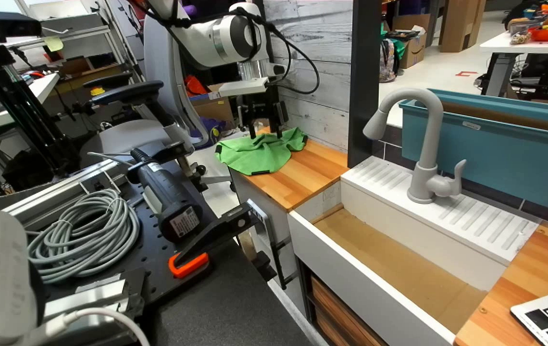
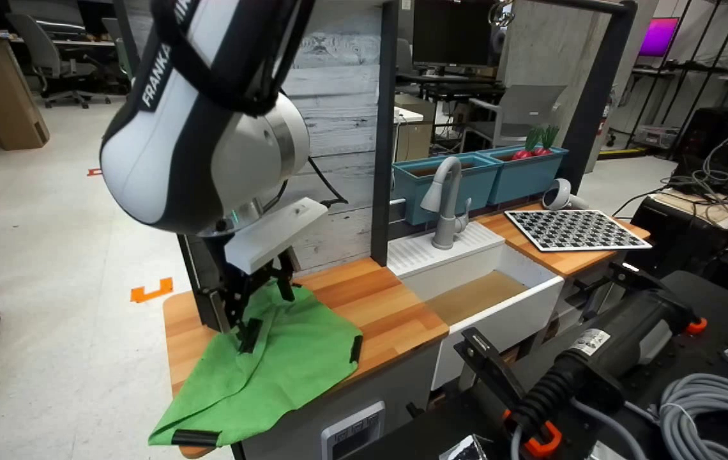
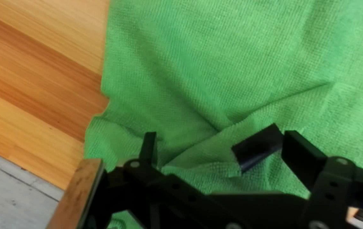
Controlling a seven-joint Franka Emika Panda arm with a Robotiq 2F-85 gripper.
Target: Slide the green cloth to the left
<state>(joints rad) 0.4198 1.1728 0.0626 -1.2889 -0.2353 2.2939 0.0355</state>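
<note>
the green cloth (image 2: 287,377) lies rumpled on the wooden bench (image 1: 303,178), on the stretch left of the sink (image 1: 365,293) as both exterior views have it. black strips (image 2: 356,349) sit along its edges, and from where i stand one corner juts out past the bench's edge. in the wrist view a crease runs slantwise through the fabric, with bare striped wood alongside.

right above the cloth is the pincer (image 3: 219,146), pointing down and released: its jaws stand well apart, green fabric shows between them, and a strip lies there too, just beside one jaw. whether the tips touch the cloth i cannot tell. the black-and-white arm (image 2: 147,172) hangs over it all.

behind the cloth rises a panel of pale, weathered planks (image 2: 338,121), with a dark post (image 2: 384,140) at the end near the sink. a grey faucet (image 1: 430,149) stands on the sink's ribbed white ledge (image 1: 375,180), and teal planters (image 2: 418,195) sit behind it, one of them bearing red things (image 2: 521,154) with leafy green tops. on the bench past the sink lies a black-and-white patterned board (image 2: 575,230).

in front of the bench, well apart from the cloth, a black perforated surface (image 1: 153,242) carries a coil of grey cable (image 1: 120,240), a dark handheld tool (image 1: 173,202) and a clamp (image 1: 190,265) with an orange grip. on the pale floor (image 2: 83,275) beyond, an orange mark (image 2: 147,294) shows.
</note>
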